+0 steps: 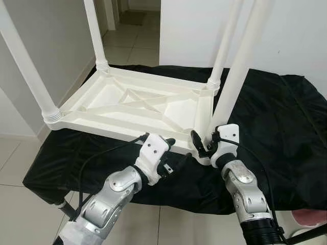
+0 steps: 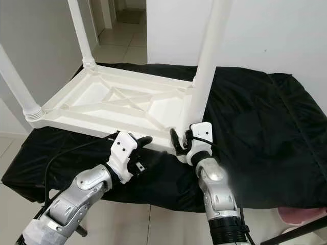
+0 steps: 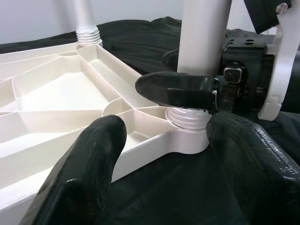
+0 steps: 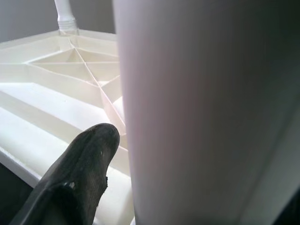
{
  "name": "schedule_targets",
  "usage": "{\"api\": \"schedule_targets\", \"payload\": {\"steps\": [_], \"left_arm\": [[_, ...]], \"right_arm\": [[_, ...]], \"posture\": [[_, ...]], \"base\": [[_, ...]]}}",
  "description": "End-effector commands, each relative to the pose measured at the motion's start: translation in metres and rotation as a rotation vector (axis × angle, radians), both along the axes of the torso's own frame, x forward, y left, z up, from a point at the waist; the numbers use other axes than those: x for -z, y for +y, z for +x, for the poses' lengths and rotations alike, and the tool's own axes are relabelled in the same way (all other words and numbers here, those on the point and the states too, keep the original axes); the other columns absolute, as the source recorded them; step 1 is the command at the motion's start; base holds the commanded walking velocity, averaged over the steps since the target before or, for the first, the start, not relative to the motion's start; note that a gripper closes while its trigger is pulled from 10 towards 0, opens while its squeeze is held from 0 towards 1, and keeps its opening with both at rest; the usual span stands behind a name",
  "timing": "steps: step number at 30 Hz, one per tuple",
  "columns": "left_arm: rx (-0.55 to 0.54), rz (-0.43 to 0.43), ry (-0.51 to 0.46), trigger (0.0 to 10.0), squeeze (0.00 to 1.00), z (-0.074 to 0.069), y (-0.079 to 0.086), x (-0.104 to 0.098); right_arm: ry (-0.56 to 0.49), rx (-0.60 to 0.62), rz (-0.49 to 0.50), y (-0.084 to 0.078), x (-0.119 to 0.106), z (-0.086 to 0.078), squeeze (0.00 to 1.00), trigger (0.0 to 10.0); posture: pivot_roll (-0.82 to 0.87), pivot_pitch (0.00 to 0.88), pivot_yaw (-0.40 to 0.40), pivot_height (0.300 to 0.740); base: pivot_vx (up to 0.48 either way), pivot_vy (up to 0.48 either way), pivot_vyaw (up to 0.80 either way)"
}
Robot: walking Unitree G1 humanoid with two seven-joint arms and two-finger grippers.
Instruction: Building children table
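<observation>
1. Nearest to me, my right gripper (image 1: 203, 144) has its fingers open around the base of the near-right leg (image 1: 240, 71), just above the threaded collar in its corner socket.
2. My left gripper (image 1: 171, 148) hovers just beside that corner with fingers spread and grasping nothing; in the left wrist view they frame the collar (image 3: 187, 117).
3. Upside down on the black-covered table (image 1: 276, 127) lies the white children's table top (image 1: 133, 104), ribs up, with the other three legs already standing in their corners.
4. My worry: this leg looks tilted. If I twist it cross-threaded it could jam, or the light top may skid on the cloth.
5. I can read no brand, label or writing.
</observation>
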State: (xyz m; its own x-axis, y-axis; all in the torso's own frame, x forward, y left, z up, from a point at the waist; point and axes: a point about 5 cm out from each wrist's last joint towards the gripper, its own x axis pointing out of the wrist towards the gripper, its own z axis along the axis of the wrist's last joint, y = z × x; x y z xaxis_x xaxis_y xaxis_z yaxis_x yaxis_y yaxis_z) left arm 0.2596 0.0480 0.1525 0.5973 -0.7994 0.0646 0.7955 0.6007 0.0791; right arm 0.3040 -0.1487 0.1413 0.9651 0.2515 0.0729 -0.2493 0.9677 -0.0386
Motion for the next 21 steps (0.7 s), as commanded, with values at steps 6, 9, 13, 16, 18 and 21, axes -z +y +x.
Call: {"api": "schedule_targets", "payload": {"steps": [6, 9, 13, 16, 18, 21], "left_arm": [[0.079, 0.021, -0.006, 10.0, 0.00, 0.002, -0.001, -0.004], [0.080, 0.038, -0.012, 10.0, 0.00, 0.003, 0.004, -0.003], [0.074, 0.035, -0.020, 10.0, 0.00, 0.007, 0.006, -0.005], [0.091, 0.043, -0.022, 10.0, 0.00, 0.006, 0.004, -0.004], [0.117, 0.053, -0.026, 10.0, 0.00, 0.003, 0.001, -0.003], [0.135, 0.060, -0.028, 10.0, 0.00, 0.001, -0.002, -0.003]], "right_arm": [[0.016, -0.044, -0.011, 0.001, 0.003, -0.001, 0.00, 10.0], [0.018, -0.053, -0.014, 0.000, 0.005, -0.002, 0.00, 10.0], [0.020, -0.049, -0.012, -0.002, 0.006, -0.004, 0.00, 10.0], [0.015, -0.088, -0.030, 0.000, 0.004, -0.004, 0.00, 10.0], [0.004, -0.129, -0.044, -0.001, 0.000, -0.004, 0.00, 10.0], [-0.011, -0.161, -0.056, -0.004, -0.003, -0.003, 0.00, 10.0]], "posture": [[-0.08, 0.078, -0.002, 0.740], [-0.09, 0.087, 0.008, 0.740], [-0.10, 0.082, 0.008, 0.740], [-0.10, 0.078, 0.026, 0.740], [-0.09, 0.077, 0.031, 0.740], [-0.08, 0.073, 0.033, 0.740]], "base": [[0.000, 0.000, 0.00], [0.000, 0.000, 0.00], [0.000, 0.000, 0.00], [0.000, 0.000, 0.00], [0.000, 0.000, 0.00], [0.000, 0.000, 0.00]]}}
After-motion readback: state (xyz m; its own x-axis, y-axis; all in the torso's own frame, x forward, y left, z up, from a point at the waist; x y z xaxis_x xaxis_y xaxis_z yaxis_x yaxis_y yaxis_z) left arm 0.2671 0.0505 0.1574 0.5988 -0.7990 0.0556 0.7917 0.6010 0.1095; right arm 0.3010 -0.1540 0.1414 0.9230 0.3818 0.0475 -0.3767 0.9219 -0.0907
